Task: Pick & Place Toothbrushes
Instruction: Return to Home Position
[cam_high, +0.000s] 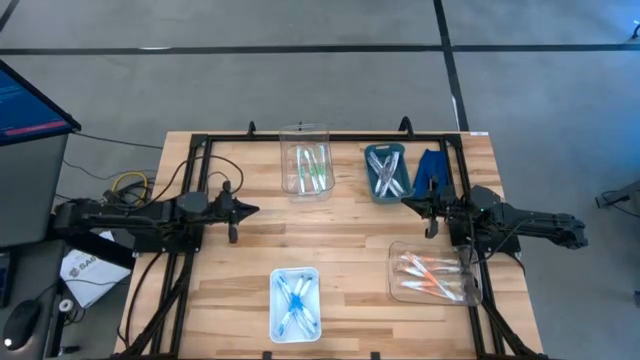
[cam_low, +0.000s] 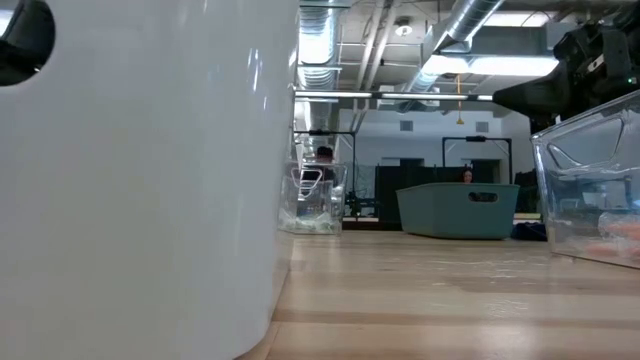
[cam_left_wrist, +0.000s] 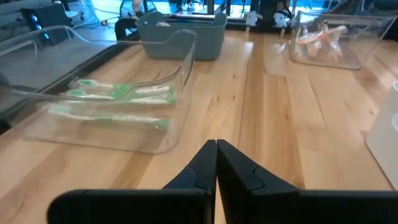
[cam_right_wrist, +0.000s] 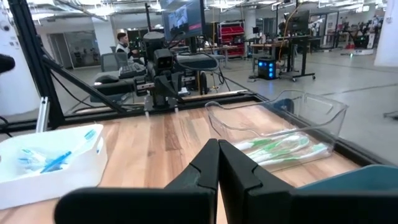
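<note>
An open robotics lab: exposed ceiling ducts (cam_low: 320, 40), grey concrete floor (cam_high: 300, 80), a monitor (cam_right_wrist: 183, 18) among workstations.

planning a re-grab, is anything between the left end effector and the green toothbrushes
Only the clear bin's own wall: the green toothbrushes lie inside it. The shut left end effector has bare table up to the bin, and the bin's top is open.
</note>
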